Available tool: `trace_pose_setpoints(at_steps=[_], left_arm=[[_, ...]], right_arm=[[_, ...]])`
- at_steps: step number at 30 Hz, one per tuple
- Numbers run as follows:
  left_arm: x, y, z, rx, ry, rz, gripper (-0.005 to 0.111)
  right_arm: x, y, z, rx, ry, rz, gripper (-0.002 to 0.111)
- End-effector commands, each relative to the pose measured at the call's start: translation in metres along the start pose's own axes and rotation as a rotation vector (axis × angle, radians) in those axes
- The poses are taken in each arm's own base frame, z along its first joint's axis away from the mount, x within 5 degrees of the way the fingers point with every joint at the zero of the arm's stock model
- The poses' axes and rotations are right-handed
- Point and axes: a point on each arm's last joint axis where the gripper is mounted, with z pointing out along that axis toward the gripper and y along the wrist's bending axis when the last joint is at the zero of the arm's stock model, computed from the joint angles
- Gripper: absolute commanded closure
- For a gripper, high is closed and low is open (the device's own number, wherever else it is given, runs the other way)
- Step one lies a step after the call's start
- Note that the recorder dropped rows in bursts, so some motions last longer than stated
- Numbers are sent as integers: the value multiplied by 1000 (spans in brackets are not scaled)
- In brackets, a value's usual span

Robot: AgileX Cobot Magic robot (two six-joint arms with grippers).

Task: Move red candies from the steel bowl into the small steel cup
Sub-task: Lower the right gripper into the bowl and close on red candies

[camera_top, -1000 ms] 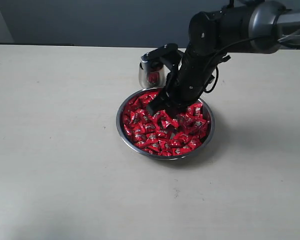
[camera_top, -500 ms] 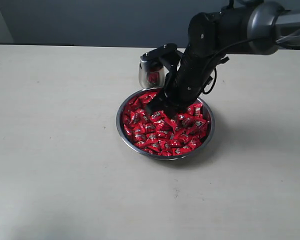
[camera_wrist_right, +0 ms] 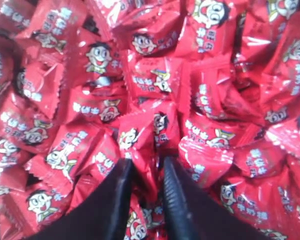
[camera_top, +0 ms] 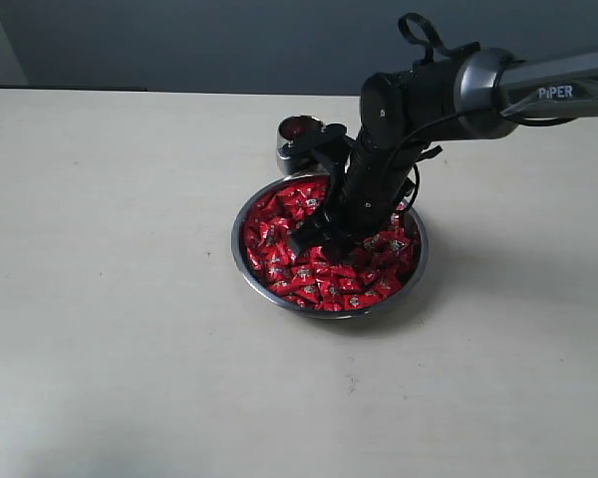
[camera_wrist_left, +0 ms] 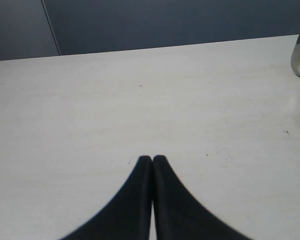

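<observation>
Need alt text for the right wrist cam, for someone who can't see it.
The right gripper, its two dark fingers slightly apart, reaches into a dense pile of red candies that fills the frame. One candy sits at the gap between the fingertips; each glossy wrapper shows a cartoon face.

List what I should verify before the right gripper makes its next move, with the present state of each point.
1. Right gripper is down among the candies in the bowl: ok.
2. Jaws stand apart with one candy between them: ok.
3. That candy alone would be caught, with no neighbour: cannot tell, the wrappers crowd together.
4. Cup stands upright beside the bowl: ok.
5. Cup has room: cannot tell, some red shows inside.
6. Left gripper is shut over bare table, clear of the bowl: ok.
</observation>
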Motion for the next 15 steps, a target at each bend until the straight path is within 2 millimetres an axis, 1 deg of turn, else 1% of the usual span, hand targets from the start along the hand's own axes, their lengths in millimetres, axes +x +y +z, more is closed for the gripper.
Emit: trace_pose_setpoints(at_steps=[1,2,4,6,11,13,14,15], left_arm=[[-3,0,-1,4,-18,2,106],[-3,0,-1,4,-18,2,106],[-3,0,-1,4,-18,2,106],[-3,0,-1,4,-18,2,106],[-3,0,-1,4,-18,2,106],[-3,0,-1,4,-18,2,106],[-3,0,-1,4,-18,2,106],[-3,0,-1,4,-18,2,106]], right_arm=[[-2,0,-9,7,-26,-10,84],[-2,0,-12,7,-33,-11,84],[-3,1,-19,9,-48,-13,90],[-4,1,-22,12,-54,-17,109],[-2,4,-21,-20,-34,7,109],[-3,4,-21,-26,-40,4,102],[-4,4,-21,-23,-51,4,93],[-4,4,-21,-21,-59,4,86]])
